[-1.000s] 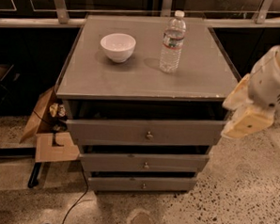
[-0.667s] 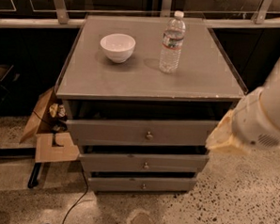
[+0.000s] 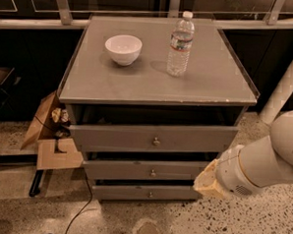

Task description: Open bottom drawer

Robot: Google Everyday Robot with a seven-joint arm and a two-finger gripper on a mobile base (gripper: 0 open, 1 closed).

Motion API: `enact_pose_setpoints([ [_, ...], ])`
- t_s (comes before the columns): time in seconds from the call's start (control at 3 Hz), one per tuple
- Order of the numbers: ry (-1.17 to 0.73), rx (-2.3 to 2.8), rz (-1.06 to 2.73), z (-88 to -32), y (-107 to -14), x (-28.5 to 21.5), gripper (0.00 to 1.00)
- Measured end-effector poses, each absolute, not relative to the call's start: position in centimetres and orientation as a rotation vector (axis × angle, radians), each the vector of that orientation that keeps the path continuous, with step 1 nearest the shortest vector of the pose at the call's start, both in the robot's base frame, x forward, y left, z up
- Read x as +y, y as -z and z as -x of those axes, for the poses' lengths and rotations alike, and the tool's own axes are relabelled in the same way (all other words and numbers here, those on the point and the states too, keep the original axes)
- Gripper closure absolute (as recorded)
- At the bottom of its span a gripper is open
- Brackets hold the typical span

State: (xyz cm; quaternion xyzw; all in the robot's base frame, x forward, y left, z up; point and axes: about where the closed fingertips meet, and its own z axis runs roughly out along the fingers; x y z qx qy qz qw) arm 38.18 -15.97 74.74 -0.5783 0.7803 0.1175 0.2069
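Note:
The bottom drawer (image 3: 123,191) is the lowest and shallowest grey front of the cabinet, with a small round metal knob (image 3: 150,194) at its centre. It stands slightly out from the cabinet. Above it are the middle drawer (image 3: 119,169) and the tall top drawer (image 3: 111,137), each with its own knob. My white arm comes in from the lower right. Its tan end, the gripper (image 3: 205,181), hangs in front of the cabinet's lower right corner, level with the middle and bottom drawers and well to the right of the knobs. It touches nothing that I can see.
On the grey cabinet top (image 3: 138,86) stand a white bowl (image 3: 123,49) and a plastic water bottle (image 3: 180,43). An open cardboard box (image 3: 51,146) leans at the cabinet's left. A black cable (image 3: 80,209) runs over the speckled floor. A white pole (image 3: 286,87) slants at the right.
My arm has dropped down and to the left, from beside the top drawer's right end to the lower right corner of the cabinet. The drawers have not moved.

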Motion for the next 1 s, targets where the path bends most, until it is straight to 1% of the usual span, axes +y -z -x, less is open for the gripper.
enact_pose_setpoints([
  [0.33, -0.327, 2.173, 1.611, -38.2, -74.7, -16.0, 1.00],
  [0.67, -0.281, 2.132, 1.637, -37.6, -71.1, -17.0, 1.00],
  [1.0, -0.271, 2.083, 1.638, -37.6, -63.8, -18.7, 1.00],
])
